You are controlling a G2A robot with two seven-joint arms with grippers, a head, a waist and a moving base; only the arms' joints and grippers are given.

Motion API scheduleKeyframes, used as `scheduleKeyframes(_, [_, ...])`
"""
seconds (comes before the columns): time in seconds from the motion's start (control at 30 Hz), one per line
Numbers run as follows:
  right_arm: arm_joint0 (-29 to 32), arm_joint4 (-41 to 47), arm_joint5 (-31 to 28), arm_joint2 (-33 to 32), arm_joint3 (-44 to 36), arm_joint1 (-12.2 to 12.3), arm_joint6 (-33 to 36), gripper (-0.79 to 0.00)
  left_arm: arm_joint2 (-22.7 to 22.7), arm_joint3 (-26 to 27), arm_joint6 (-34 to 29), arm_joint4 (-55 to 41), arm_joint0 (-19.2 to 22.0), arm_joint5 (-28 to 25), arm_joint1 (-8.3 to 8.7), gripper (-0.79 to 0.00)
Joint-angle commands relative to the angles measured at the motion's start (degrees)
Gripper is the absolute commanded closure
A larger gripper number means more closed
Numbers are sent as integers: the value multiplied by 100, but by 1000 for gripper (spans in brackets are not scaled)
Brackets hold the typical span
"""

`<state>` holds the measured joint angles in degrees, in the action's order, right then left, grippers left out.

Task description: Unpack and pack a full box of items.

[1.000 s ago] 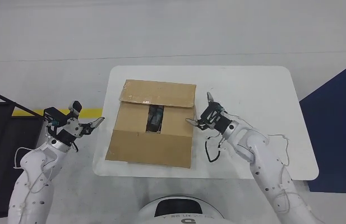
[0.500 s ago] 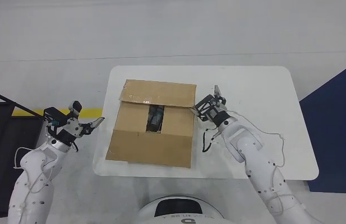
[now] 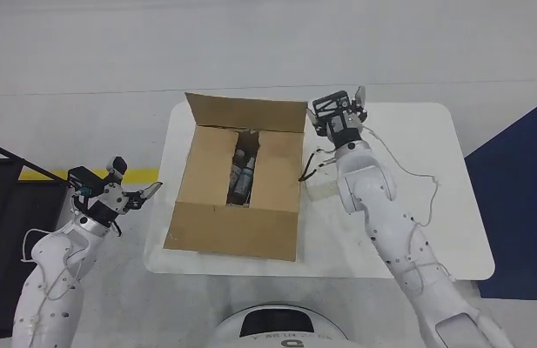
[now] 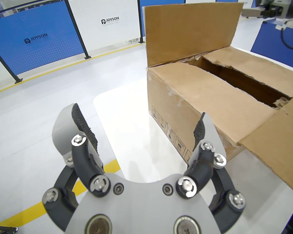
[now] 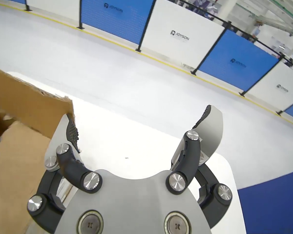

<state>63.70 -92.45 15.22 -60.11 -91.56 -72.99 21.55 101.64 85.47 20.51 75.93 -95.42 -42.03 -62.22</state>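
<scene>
While the far flap (image 3: 246, 111) of the torn cardboard box (image 3: 233, 230) stands upright, the right gripper (image 3: 339, 97) hovers beside it, ribbed jaws apart. The left gripper (image 3: 139, 177), beyond the rounded white table (image 3: 399, 174), is spread too

There is one cardboard box (image 3: 238, 187) on one white table (image 3: 399, 165). The box has four flaps, one upright (image 3: 246, 113) and three folded down. There are two grippers, left (image 4: 139, 115) and right (image 5: 139, 115), with two fingers (image 4: 83, 127) each. The dark items (image 3: 242, 178) inside the box cannot be counted.

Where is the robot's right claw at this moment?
In the top view, the right gripper sits open over the far edge of the table, beside the far right corner of the cardboard box, next to its raised flap.
</scene>
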Motion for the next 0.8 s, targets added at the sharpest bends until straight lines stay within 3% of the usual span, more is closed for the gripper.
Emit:
scheduleKeyframes(0.0, [-490,-63,164,282,568,-111,628,-785,0,0,0,0,0,0,0,-785])
scheduleKeyframes(0.1, [-1083,-42,-110,679,1192,-272,1575,-785,0,0,0,0,0,0,0,-785])
scheduleKeyframes(0.2, [-1402,21,-127,876,1426,-398,1910,-785,0,0,0,0,0,0,0,-785])
scheduleKeyframes(0.3, [-1357,317,-205,830,1179,-444,1676,-785,0,0,0,0,0,0,0,-785])
scheduleKeyframes(0.4, [-982,1264,-1124,385,520,-365,1056,-785,0,0,0,0,0,0,0,-785])
scheduleKeyframes(0.77, [-982,1264,-1124,385,520,-365,1056,-785,0,0,0,0,0,0,0,-785])
